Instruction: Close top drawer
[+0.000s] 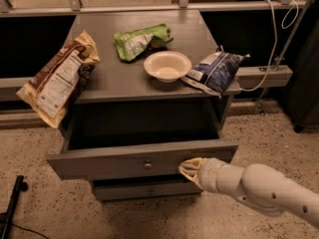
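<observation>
The top drawer (109,163) is a wide grey drawer pulled far out of the grey cabinet, its inside dark and empty. A small round metal knob (147,165) sits at the middle of its long front panel. My gripper (187,168) reaches in from the lower right on a white arm and rests against the right part of the front panel, to the right of the knob. A narrower grey drawer front (144,189) shows below.
On the cabinet top (104,78) lie a brown snack bag (60,81) overhanging the left edge, a green chip bag (139,41), a white bowl (167,65) and a blue chip bag (214,71). A white cable (271,44) hangs at right. A black stand foot (11,208) lies at lower left.
</observation>
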Controlling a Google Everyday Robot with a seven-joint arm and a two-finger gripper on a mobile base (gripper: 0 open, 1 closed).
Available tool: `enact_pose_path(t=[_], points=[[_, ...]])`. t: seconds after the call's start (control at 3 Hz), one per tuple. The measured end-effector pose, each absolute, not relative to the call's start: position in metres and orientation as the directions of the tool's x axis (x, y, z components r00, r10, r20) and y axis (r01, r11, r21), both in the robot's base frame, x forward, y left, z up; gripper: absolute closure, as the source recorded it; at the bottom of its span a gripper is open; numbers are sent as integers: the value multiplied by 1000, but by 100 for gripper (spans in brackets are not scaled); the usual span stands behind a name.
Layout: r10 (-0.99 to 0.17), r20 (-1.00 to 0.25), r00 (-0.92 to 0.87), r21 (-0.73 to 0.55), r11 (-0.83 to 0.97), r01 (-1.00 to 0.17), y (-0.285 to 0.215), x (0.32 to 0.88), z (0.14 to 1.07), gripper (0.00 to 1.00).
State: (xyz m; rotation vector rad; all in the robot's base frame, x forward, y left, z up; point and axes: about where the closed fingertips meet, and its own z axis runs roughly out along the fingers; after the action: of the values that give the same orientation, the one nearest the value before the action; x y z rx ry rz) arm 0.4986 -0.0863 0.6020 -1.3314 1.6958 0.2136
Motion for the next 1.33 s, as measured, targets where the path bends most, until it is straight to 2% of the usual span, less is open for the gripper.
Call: enact_pose_path(t=[1.33], points=[[-664, -741, 98, -378, 292, -878, 10, 539, 565, 100]])
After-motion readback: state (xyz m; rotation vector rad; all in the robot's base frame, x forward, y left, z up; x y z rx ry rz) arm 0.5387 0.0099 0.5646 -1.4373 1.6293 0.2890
